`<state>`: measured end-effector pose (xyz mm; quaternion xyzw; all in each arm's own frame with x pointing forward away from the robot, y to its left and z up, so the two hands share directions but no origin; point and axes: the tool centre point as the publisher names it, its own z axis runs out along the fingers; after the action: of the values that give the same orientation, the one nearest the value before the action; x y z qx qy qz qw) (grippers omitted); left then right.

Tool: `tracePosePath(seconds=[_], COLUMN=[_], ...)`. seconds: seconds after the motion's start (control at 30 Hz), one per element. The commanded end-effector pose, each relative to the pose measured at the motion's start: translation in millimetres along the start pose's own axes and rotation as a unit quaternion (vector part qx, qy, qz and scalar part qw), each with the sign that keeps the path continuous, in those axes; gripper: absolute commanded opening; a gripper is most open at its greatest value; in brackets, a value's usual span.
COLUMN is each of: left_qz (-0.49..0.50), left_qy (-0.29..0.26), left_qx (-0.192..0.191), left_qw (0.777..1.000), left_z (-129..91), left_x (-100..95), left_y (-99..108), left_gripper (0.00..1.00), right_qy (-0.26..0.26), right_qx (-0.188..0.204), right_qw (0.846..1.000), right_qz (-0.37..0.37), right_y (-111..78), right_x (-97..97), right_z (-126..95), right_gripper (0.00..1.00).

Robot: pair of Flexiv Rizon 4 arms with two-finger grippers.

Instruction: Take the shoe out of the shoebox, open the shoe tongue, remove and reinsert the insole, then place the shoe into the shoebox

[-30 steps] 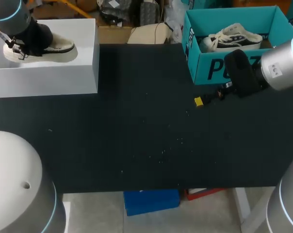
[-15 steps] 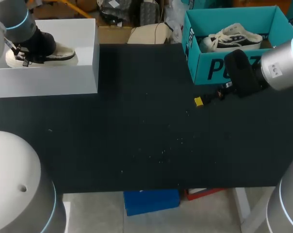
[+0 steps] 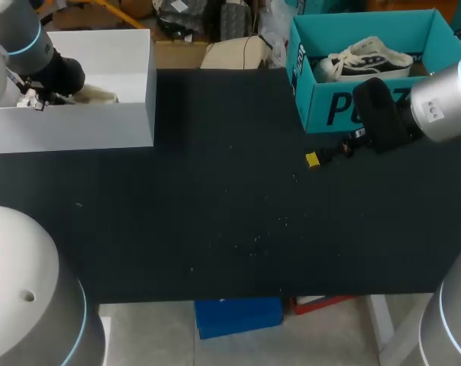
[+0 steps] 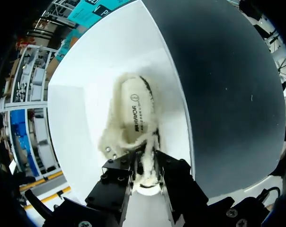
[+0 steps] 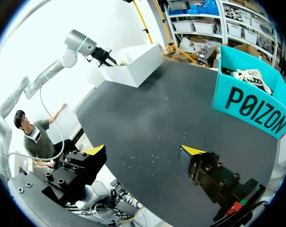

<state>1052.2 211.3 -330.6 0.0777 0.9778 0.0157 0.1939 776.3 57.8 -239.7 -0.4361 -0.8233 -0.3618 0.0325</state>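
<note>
The shoe lay in the box, heel ahead of the left claw, which was nearly closed, at its tongue. The right claw hung wide open, empty. If the left claw opened too little, the tongue might snag and drag the shoe back out.

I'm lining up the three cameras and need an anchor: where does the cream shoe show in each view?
Head view: the cream shoe lies in the white box at upper left, partly hidden by the left arm.
Left wrist view: just ahead of the left gripper, tongue between its fingers, inside the box.
Right wrist view: too small to tell; only the box shows, far across the table.
Shared landmark: the white box.
</note>
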Motion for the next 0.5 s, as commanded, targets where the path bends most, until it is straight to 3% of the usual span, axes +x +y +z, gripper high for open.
tracePosePath(seconds=[0.03, 0.07, 0.13, 0.2, 0.33, 0.5], left_qz=[0.004, 0.005, 0.007, 0.011, 0.016, 0.03], left_qy=[-0.004, -0.005, -0.005, -0.004, -0.001, -0.006], left_qx=[0.008, 0.009, 0.013, 0.016, 0.019, 0.024], left_qw=[1.0, 1.0, 1.0, 1.0, 1.0, 0.999], left_z=[-3.5, -7.7, -17.4, -27.2, -51.0, -86.8], left_x=[1.3, 0.4, -2.8, -6.9, -15.7, -23.7], left_y=[-0.1, -2.0, -6.5, -11.1, -20.0, -37.0], left_gripper=[0.31, 0.28, 0.11, 0.07, 0.16, 0.45], right_qy=[-0.001, -0.001, -0.001, -0.001, -0.001, -0.001], right_qx=[0.002, 0.002, 0.002, 0.002, 0.002, 0.002], right_qw=[1.0, 1.0, 1.0, 1.0, 1.0, 1.0], right_qz=[0.0, 0.0, 0.0, 0.0, 0.0, 0.0], right_y=[1.2, 1.2, 1.2, 1.2, 1.2, 1.2], right_x=[0.5, 0.5, 0.5, 0.5, 0.5, 0.5], right_z=[1.1, 1.1, 1.1, 1.1, 1.1, 1.1], right_gripper=[1.0, 1.0, 1.0, 1.0, 1.0, 1.0])
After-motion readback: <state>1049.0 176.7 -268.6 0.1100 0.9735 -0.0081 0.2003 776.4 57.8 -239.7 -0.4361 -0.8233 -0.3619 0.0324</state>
